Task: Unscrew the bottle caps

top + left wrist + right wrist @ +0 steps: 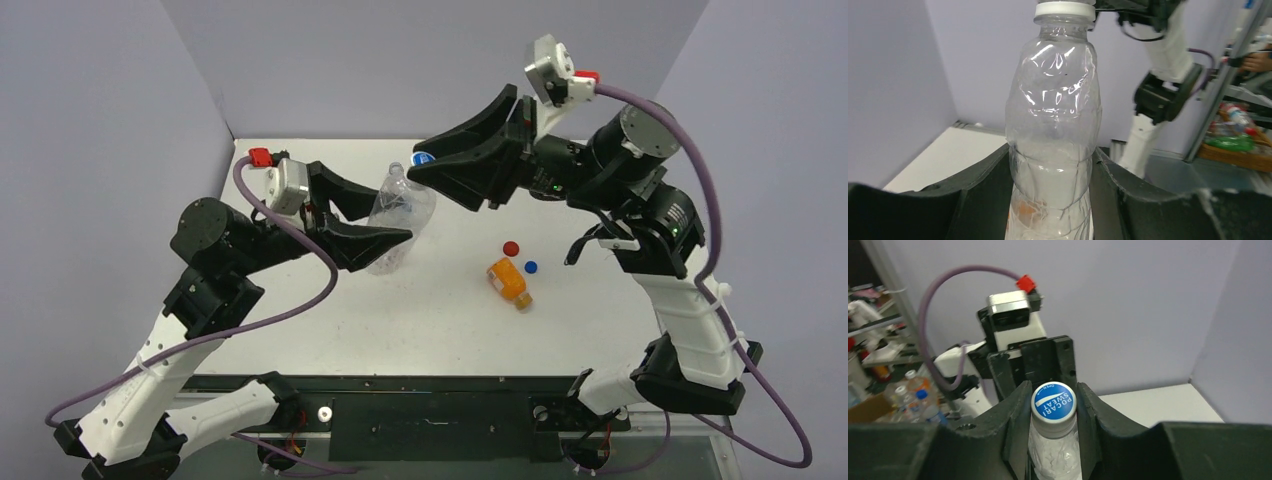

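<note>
1. Our left gripper (1053,165) clamps the clear bottle (1053,115) mid-body; the thin plastic could buckle or spin.
2. Our right gripper (432,172) pinches its Pocari Sweat cap (1053,402), still on the neck; twisting may slip.

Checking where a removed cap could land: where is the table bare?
Bare: the near strip of the table between the left arm and the orange bottle. Crowded: around the red cap, the blue cap, and the orange bottle mid-table.
</note>
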Motion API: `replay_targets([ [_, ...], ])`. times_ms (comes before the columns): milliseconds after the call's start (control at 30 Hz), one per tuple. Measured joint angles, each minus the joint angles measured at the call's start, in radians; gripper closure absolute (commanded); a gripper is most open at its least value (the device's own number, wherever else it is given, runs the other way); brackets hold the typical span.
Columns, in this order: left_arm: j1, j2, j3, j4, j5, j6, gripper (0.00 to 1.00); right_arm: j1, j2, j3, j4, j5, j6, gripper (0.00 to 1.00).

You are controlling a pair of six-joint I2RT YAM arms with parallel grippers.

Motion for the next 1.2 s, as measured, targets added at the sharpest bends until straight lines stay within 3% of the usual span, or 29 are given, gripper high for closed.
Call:
replay_targets([
  [167, -0.006, 0.010, 0.045, 0.017, 0.217, -0.116, 1.00, -0.045, -0.069, -0.100, 0.151, -0.296, 0.061, 1.00],
  [367, -0.005, 0.021, 0.045, 0.016, 0.303, -0.168, 1.00, -0.085, -0.094, -0.218, 0.360, -0.463, 0.181, 1.00],
  [433, -0.005, 0.021, 0.047, 0.019, 0.314, -0.169, 1.00, -0.089, -0.094, -0.219, 0.372, -0.484, 0.189, 0.69],
  [467, -0.005, 0.021, 0.047, 0.021, 0.317, -0.169, 1.00, -0.089, -0.094, -0.219, 0.370, -0.486, 0.187, 0.43],
  [500, -0.005, 0.021, 0.047, 0.020, 0.316, -0.167, 1.00, -0.089, -0.095, -0.219, 0.365, -0.480, 0.181, 0.32],
  [533, -0.002, 0.022, 0.047, 0.017, 0.317, -0.154, 1.00, -0.088, -0.096, -0.217, 0.349, -0.455, 0.177, 0.23],
  [600, 0.000, 0.021, 0.046, 0.005, 0.302, -0.114, 1.00, -0.089, -0.106, -0.217, 0.318, -0.355, 0.150, 0.20],
  [767, 0.000, 0.009, 0.024, 0.000, 0.146, 0.029, 1.00, -0.046, -0.145, -0.200, 0.242, 0.009, 0.104, 0.19],
  [933, -0.002, 0.002, -0.039, 0.013, -0.071, 0.232, 1.00, 0.124, -0.096, -0.065, 0.118, 0.366, 0.038, 0.18],
  [1067, -0.003, 0.014, -0.064, 0.022, -0.215, 0.338, 1.00, 0.198, 0.014, 0.094, 0.031, 0.602, -0.002, 0.25],
  [1200, -0.007, 0.015, -0.074, 0.036, -0.293, 0.389, 1.00, 0.206, 0.061, 0.069, -0.004, 0.730, -0.013, 0.35],
])
